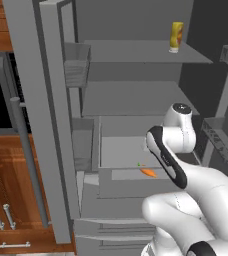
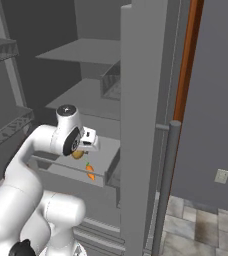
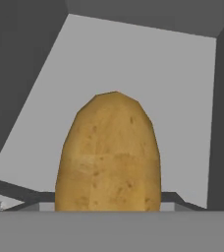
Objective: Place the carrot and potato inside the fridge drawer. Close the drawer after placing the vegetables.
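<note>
1. Holding the potato (image 3: 109,152) in my claw (image 2: 79,153), I had my hand over the open fridge drawer (image 1: 106,150); my jaws stood partly apart, spread around the potato's width.
2. In the hand view the potato rose big and brown in front of the drawer's pale grey floor, with darker walls on both sides.
3. In the right base view I saw only a small brown edge of the potato (image 2: 77,154) under my wrist.
4. The carrot (image 1: 147,172) already lay inside the drawer near its front edge, green top pointing left in the left base view.
5. The drawer was pulled out, not yet shut.
6. A yellow bottle (image 1: 176,36) stood on the upper fridge shelf (image 1: 136,52).
</note>
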